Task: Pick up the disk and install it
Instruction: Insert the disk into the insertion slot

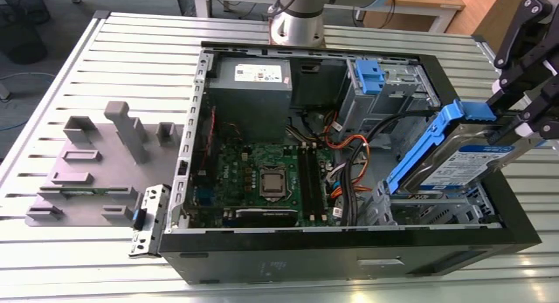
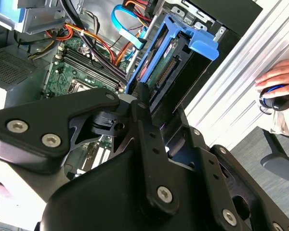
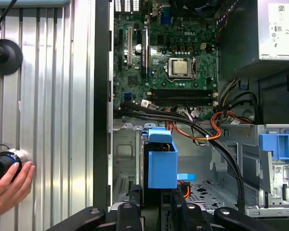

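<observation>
The arm (image 1: 295,20) is a round column of smooth silver-grey metal with a slightly darker band around it. The gripper (image 1: 520,120) is matt black all over, built from flat bars with rounded ends, joined one to another like the links of a chain. In the second wrist view its broad links (image 2: 62,120) carry round silver screws (image 2: 17,126) sunk into the surface, and a narrow bar (image 2: 151,139) has a row of small holes.

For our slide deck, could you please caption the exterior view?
The hand holds the disk, tilted, over the drive bay of the open computer case.
</observation>
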Controlling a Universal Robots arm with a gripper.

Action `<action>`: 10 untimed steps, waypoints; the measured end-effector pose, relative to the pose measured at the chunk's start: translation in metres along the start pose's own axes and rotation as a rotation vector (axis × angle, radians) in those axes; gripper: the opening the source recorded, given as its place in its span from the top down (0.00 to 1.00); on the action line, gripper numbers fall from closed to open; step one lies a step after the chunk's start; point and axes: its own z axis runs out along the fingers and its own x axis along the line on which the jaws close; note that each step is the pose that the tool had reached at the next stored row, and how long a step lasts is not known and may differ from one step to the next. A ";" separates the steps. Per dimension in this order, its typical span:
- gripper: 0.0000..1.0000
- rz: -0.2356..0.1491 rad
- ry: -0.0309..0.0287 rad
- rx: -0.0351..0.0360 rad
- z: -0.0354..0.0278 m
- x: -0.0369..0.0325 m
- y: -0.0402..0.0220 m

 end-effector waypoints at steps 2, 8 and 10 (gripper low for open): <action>0.65 0.000 -0.0001 0.0000 0.0001 0.0000 0.0000; 0.65 0.000 -0.0001 0.0000 0.0020 0.0001 -0.0001; 0.65 0.000 0.0002 0.0000 0.0020 0.0001 -0.0001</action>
